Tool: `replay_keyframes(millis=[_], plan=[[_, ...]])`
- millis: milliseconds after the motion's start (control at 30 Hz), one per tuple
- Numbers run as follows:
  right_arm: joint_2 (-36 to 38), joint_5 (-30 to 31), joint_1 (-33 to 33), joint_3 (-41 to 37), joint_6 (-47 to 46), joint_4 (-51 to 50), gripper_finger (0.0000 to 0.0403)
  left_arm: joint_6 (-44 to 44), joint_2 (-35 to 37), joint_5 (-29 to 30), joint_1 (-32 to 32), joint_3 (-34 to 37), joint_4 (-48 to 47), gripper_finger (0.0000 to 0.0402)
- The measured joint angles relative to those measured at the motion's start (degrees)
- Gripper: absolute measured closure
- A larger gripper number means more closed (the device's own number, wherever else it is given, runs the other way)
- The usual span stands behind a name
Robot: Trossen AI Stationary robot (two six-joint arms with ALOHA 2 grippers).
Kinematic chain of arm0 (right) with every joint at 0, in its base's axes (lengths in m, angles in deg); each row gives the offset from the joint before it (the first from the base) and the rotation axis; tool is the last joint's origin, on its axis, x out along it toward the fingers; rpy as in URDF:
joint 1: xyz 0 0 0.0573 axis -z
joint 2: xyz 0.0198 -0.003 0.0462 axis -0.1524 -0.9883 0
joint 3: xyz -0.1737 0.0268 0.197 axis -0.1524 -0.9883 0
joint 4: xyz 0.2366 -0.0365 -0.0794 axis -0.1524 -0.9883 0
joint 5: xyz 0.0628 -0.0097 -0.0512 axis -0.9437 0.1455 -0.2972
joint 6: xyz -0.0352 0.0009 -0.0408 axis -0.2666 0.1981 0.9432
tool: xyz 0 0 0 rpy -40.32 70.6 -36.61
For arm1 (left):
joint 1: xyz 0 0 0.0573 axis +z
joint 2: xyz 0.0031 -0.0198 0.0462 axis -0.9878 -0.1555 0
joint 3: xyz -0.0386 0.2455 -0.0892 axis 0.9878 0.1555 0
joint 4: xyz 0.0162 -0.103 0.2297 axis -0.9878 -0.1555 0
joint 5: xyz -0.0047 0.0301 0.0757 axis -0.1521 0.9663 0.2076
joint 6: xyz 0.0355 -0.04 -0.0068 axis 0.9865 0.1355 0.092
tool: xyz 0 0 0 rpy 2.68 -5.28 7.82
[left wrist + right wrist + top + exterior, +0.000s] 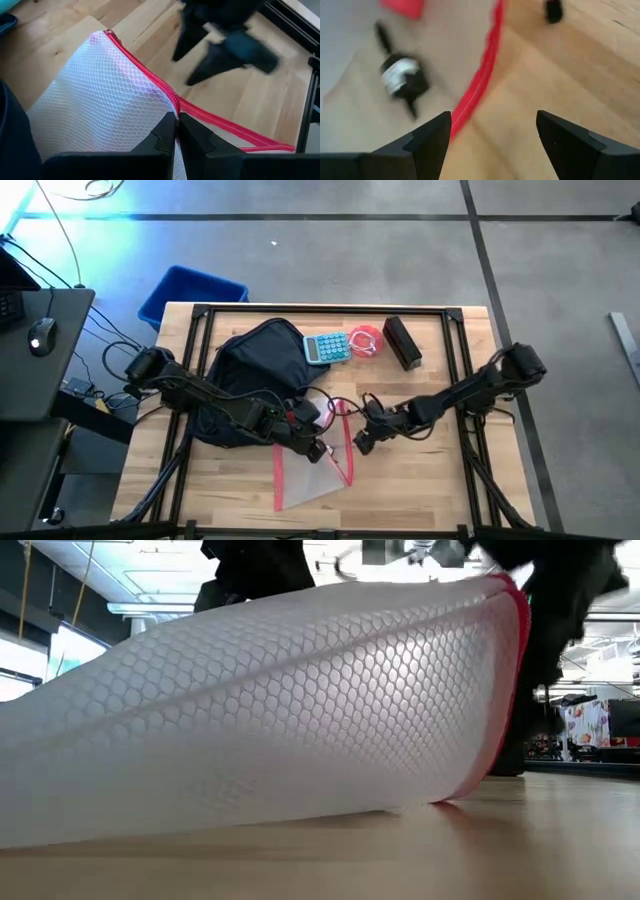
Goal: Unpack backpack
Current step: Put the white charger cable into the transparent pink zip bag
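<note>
Backpack [250,370] lies on the left half of the table [430,480], rounded top toward the far edge, sagging flat. Judgement: soft, limp fabric, light once emptied, no stiff edge; it will fold and drag rather than lift as one piece. Best holds would be the zipper rim or a strap, with one arm pinning the body.

White mesh pouch [310,465] with red zipper trim lies fully out of the bag, spreading onto the boards toward the near edge. Judgement: light, floppy, slightly slick; the red zipper band is the firmest place to pinch.

Left gripper [176,131] is clamped shut on the pouch at its red zipper, beside the bag opening. Right gripper [492,132] hangs just off the pouch's right edge with jaws wide, holding nothing; the red trim lies just beside one finger.

Already out, along the far edge: calculator [327,347], a coil of red cord [366,341], black box [402,342].

Surface: pale wood planks, bare and smooth, in a black frame; things should slide easily. Blue bin [190,295] sits on the floor off the far-left corner. A desk with a mouse [40,335] stands to the left. Floor is grey concrete.
</note>
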Motion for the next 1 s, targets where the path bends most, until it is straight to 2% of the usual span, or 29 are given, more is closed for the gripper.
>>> replay_keyframes(millis=[167, 267, 333, 433, 533, 600, 633, 767, 900, 1000], plan=[[-4.22, 0.41, 4.65, -5.69, -0.90, 19.33, 0.0154, -0.02, 0.00, -0.13, -0.41, -0.01, 0.04, 0.0402], [-7.55, -2.20, 6.78, -4.48, 0.58, 25.50, 0.0171, -0.05, 0.00, -0.18, -0.59, -0.01, 0.13, 0.0402], [-10.05, -3.86, 7.57, -2.74, 1.10, 25.97, 0.0188, -0.17, 0.00, -0.20, -0.59, 0.00, 0.04, 0.0402], [-12.59, -5.73, 7.87, 1.02, 2.35, 26.12, 0.0236, -0.15, 0.00, -0.24, -0.61, -0.02, 0.06, 0.0402], [-12.13, -8.94, 7.80, 3.29, 3.58, 25.47, 0.0318, -0.16, 0.28, -0.37, -0.61, -0.52, -0.48, 0.0402], [-9.90, -11.37, 7.69, 4.12, 3.71, 24.43, 0.0376, -0.20, 0.61, -0.16, -0.64, -1.16, -0.93, 0.0402], [-8.63, -12.80, 7.70, 4.56, 3.59, 23.18, 0.0388, -0.17, 0.90, 0.08, -0.67, -1.70, -1.13, 0.0402], [-1.39, -15.92, 7.57, 7.35, 0.44, 12.58, 0.0399, -0.15, 1.56, 2.16, -0.71, -3.28, -3.52, 0.0402], [6.20, -15.69, 7.32, 13.91, 0.75, -0.61, 0.0402, -0.13, 1.92, 4.28, -0.68, -4.62, -4.92, 0.0402], [8.91, -13.75, 7.28, 19.81, 3.51, -9.71, 0.0403, 1.03, 2.16, 5.11, -0.86, -6.35, -4.49, 0.0402]])
